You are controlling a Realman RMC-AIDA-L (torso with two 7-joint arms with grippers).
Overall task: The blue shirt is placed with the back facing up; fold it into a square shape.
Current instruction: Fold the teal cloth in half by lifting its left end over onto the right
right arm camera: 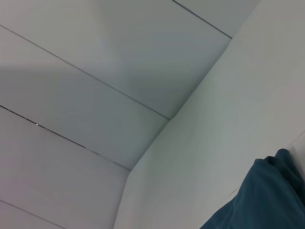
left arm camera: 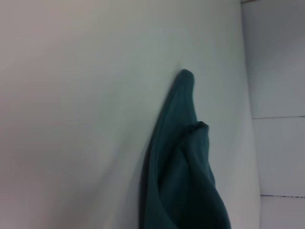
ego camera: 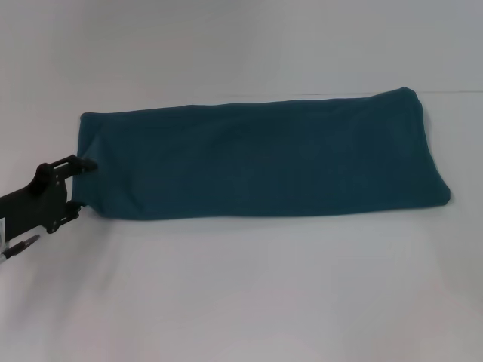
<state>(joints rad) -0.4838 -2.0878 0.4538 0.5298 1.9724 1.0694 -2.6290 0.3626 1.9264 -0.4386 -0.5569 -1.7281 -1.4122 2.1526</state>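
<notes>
shirt: blue shirt (ego camera: pixel 256 154) lay as a long band mid-frame on the surface (ego camera: pixel 241 294).
left tool (ego camera: pixel 81 183): spread wide at band's left end.
step: I judged a deep, level bite best.
right tool: unseen.

A plain white table (ego camera: pixel 241 302) is seen spread across the whole head view. Beyond the table's edge, pale wall panels (right arm camera: pixel 86 95) divided by thin dark seams are picked up in both wrist views.

Blue shirt (ego camera: pixel 264 158): dark teal-blue, plain, no pattern showing. Surface (ego camera: pixel 241 294): plain white. Left tool (ego camera: pixel 81 183): black. Wall panels (right arm camera: pixel 95 71): white, thin dark seams.
</notes>
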